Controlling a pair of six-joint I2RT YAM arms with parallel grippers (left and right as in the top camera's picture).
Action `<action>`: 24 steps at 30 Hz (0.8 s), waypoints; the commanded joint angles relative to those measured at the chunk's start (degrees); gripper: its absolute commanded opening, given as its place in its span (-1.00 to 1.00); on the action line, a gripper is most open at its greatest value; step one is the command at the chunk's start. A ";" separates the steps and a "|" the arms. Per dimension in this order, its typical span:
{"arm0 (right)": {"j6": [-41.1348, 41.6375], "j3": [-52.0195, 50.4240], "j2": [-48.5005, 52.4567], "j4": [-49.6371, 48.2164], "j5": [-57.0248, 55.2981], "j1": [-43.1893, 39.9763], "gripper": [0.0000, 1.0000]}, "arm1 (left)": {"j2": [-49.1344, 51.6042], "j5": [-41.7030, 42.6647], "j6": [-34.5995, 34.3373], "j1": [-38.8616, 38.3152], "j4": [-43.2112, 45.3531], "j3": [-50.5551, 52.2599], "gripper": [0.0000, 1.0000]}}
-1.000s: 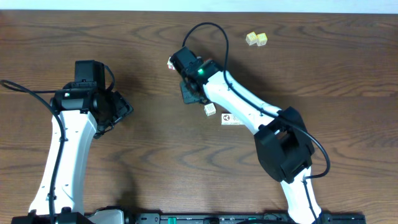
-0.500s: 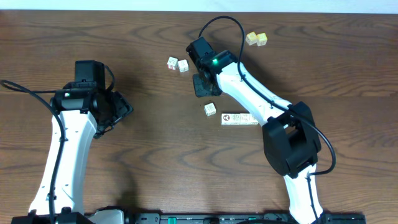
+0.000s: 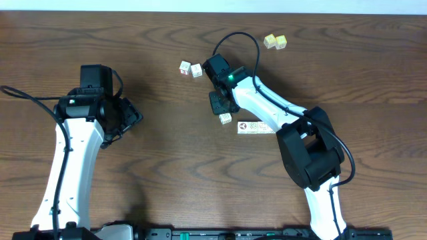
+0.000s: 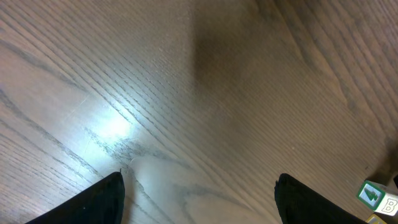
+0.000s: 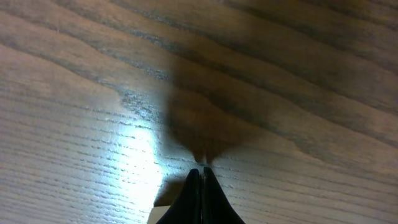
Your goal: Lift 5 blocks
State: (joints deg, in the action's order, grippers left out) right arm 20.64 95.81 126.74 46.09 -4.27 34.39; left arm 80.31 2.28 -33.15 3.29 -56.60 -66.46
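Two small whitish blocks (image 3: 197,70) lie side by side at the back centre. A single block (image 3: 226,119) sits mid-table, and a short row of blocks (image 3: 257,127) lies just to its right. My right gripper (image 3: 222,109) hovers just behind the single block, shut and empty. In the right wrist view its fingers (image 5: 200,177) are pressed together low over bare wood, with a pale block corner (image 5: 157,215) at the lower edge. My left gripper (image 3: 131,117) stands open far to the left. Its wrist view shows bare wood between the fingertips (image 4: 111,194) and two blocks (image 4: 372,194) at the lower right corner.
Two pale yellow cubes (image 3: 275,42) sit at the back right near the table's far edge. The right arm's white links (image 3: 267,110) stretch over the block row. A black cable (image 3: 237,40) loops above the right wrist.
The right gripper, still shut, swung right off the two back blocks, then came forward toward the single block. The left arm has not moved.
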 commanded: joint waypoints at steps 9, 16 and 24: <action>-6.60 -0.35 0.15 4.68 -0.35 0.39 -0.98 | -0.57 -0.33 0.33 0.24 -0.15 -1.01 0.55; -6.56 1.75 0.13 8.66 -0.59 0.42 -0.98 | -0.57 -0.33 0.33 0.24 -0.15 -1.01 0.56; -6.58 7.28 0.13 9.90 2.67 0.76 -0.98 | -0.57 -0.33 0.33 0.24 -0.15 -1.01 0.55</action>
State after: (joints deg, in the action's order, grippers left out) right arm 14.79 100.90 126.76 56.82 -3.90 34.48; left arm 80.31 2.26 -33.15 3.29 -56.60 -66.46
